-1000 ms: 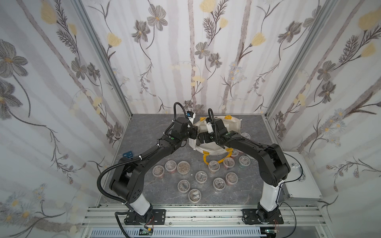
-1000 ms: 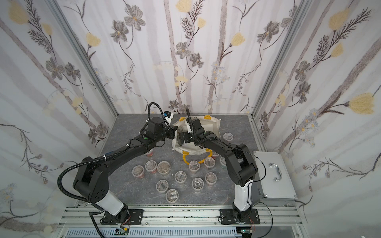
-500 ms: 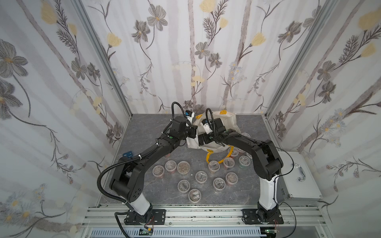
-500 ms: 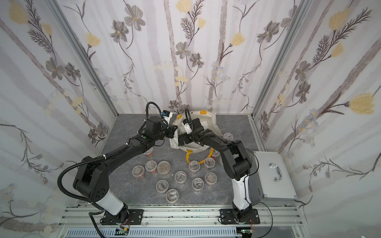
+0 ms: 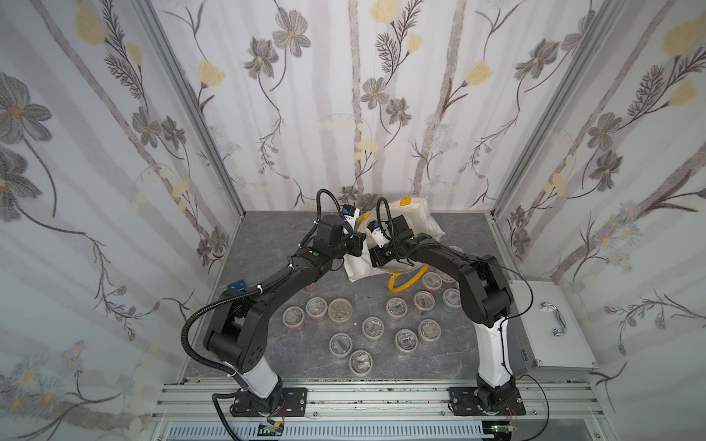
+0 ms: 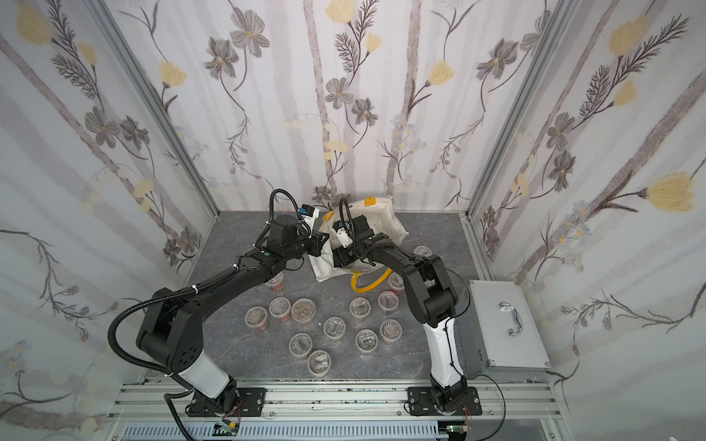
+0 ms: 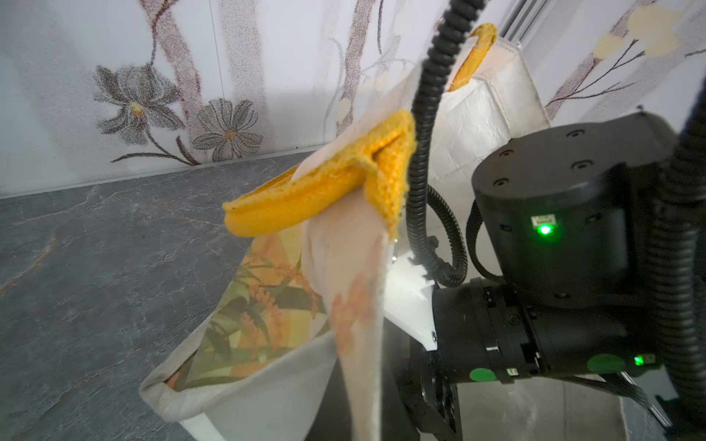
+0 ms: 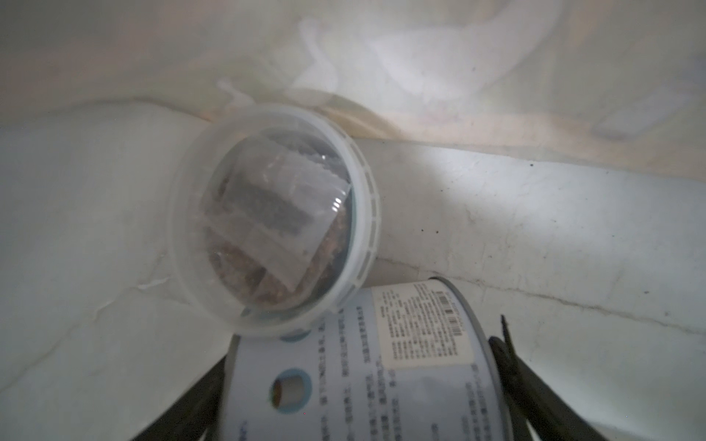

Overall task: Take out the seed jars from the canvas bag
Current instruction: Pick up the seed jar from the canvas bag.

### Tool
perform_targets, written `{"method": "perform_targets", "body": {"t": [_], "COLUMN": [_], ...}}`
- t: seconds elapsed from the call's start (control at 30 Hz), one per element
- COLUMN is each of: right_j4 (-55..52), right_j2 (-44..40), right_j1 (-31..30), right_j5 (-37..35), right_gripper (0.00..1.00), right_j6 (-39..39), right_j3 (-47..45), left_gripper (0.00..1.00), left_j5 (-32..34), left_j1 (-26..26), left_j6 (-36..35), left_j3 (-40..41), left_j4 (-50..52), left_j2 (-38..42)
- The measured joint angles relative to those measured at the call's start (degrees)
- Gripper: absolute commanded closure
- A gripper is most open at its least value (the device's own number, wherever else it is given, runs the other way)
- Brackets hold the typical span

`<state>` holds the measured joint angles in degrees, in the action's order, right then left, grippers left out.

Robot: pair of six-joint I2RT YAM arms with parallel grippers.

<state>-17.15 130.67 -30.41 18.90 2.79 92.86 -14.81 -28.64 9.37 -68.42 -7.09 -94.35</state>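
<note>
Trouble looks likeliest inside the bag (image 5: 420, 217), which sits at the far middle of the table (image 5: 275, 244) with its rim held up. The left gripper (image 5: 357, 244) is clenched on the cloth by one yellow handle (image 7: 324, 191). If that pinch slips, the opening would sag over the right arm.

The right gripper (image 8: 359, 385) is deep in the bag, its dark fingers (image 8: 519, 382) on either side of a jar lying on its side (image 8: 420, 332). Whether they press it yet I cannot tell. A second jar (image 8: 275, 229) leans on that one with its lid toward the camera, so drawing the lower one out would probably send it rolling. The smooth round wall could also squirt from a shallow hold or catch on the cloth.

Both are short and round, the upper one clear with a pale ribbed lid. The upper shows a sachet over brownish grains, the lower a white printed label with a barcode. A dozen or more jars (image 5: 372, 328) stand lid-up on the near half of the table, a few at the right just beside the bag.
</note>
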Motion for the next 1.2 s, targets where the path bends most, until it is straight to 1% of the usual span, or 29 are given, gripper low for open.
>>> {"method": "perform_targets", "body": {"t": [0.1,0.2,0.37,0.5,0.77,0.9,1.07,1.2], "right_j4": [-0.46,-1.90,-2.08,-1.97,-2.10,-1.40,5.95,8.68], "right_j2": [-0.31,-1.88,-6.97,-10.71,-19.82,-24.39,-30.56,-32.76], "right_j1": [0.57,1.07,1.55,2.21,3.28,3.32,3.06,0.98], "right_j5": [1.09,2.05,4.00,7.52,12.98,15.89,19.65,21.09], "right_gripper": [0.30,0.33,0.33,0.34,0.33,0.35,0.36,0.37], "right_j6": [-0.74,-2.64,-7.41,-11.15,-16.59,-20.44,-26.97,-29.49], "right_j3": [0.00,-0.02,-0.07,-0.85,-7.26,-11.23,-16.37,-17.42], "left_gripper": [1.00,1.00,1.00,1.00,1.00,1.00,1.00,1.00], "left_j5": [-0.35,-0.22,0.50,0.90,-1.14,-1.90,2.03,3.89], "left_j1": [0.24,0.24,0.37,1.05,3.56,3.80,5.03,5.25], "left_j6": [-0.37,-1.07,-2.56,-3.19,-1.79,-1.25,2.34,6.01], "left_j3": [1.07,2.21,3.98,4.35,0.68,-4.28,-7.15,-9.16], "left_j4": [-0.44,-1.62,-2.14,-3.06,-2.84,0.07,8.46,12.35], "left_j2": [0.66,1.44,2.43,3.23,3.23,1.18,-0.94,-1.84]}}
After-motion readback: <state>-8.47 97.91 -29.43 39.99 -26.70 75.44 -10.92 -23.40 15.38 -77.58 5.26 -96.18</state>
